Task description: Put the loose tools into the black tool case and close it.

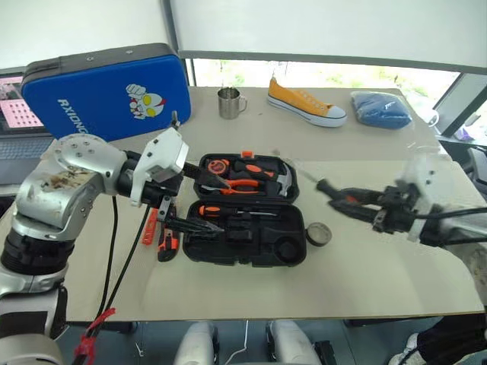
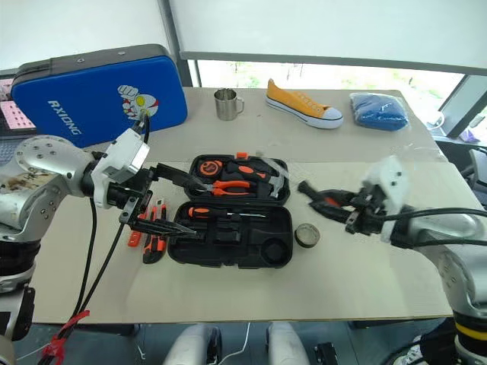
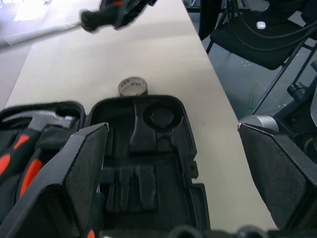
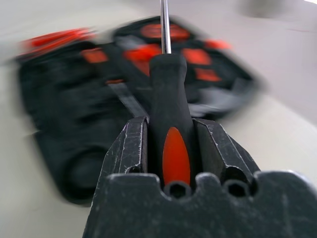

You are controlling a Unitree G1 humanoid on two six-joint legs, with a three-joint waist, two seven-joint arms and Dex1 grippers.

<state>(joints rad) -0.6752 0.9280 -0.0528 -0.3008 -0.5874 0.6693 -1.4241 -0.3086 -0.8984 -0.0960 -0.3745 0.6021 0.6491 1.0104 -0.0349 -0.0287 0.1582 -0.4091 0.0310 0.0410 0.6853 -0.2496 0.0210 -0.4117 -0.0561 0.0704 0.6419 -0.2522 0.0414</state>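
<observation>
Left eye view, read from the left of the black tool case: a utility knife and a slim orange tool lie on the desk just beside the case's left edge, likely waiting their turn. The left tool hangs over the case's left end, released with its fingers spread wide, probably ready to steady or shut the lid. The case lies open in the middle; its far half holds pliers and a hammer, its near half one screwdriver and several empty recesses. A small tape roll sits on the desk just beside the case's right edge. Right of the case, the right tool is clenched on a second screwdriver, raised above the desk and pointing toward the case, seemingly to carry it in.

Right wrist view adds the grip itself: both fingers press the handle, shaft aimed at the case. Left wrist view shows the empty round recess nearest the tape roll.
</observation>
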